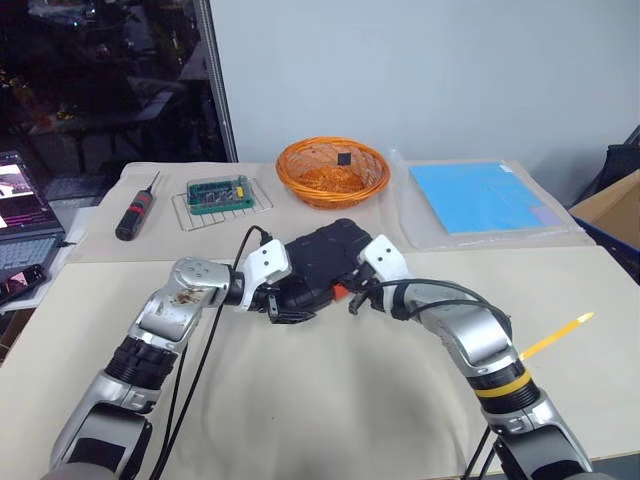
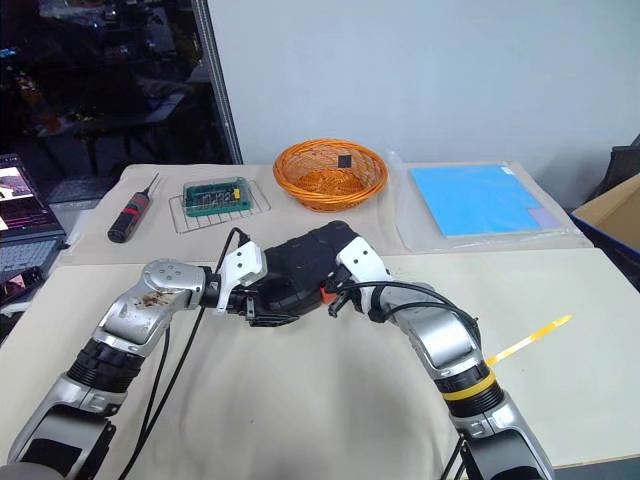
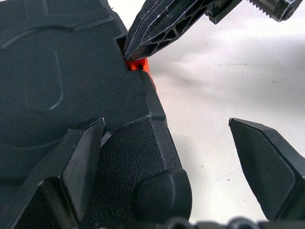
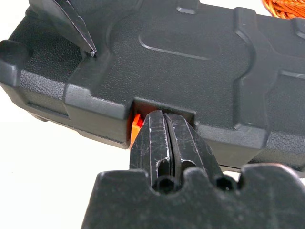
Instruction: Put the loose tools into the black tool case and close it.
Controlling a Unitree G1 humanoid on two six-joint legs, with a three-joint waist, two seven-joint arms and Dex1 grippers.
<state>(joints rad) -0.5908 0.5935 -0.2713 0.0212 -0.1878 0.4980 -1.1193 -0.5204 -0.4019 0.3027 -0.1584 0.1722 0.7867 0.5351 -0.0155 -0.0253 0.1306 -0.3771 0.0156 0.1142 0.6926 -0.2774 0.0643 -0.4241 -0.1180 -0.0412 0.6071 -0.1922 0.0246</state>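
While the black tool case (image 1: 320, 260) lies lid-up mid-table, its orange latch (image 4: 135, 125) is pressed by the right gripper (image 4: 164, 125), jaws together. Left gripper (image 3: 176, 143), jaws apart, is braced on the corner. Push should be kept square & steady till latch is seated.

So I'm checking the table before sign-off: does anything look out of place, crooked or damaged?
Nothing looks spilled or broken. The black case lies shut but at a slant to the table edge. A thick black screwdriver lies apart at the far left, and a yellow strip sticks out beside the right arm.
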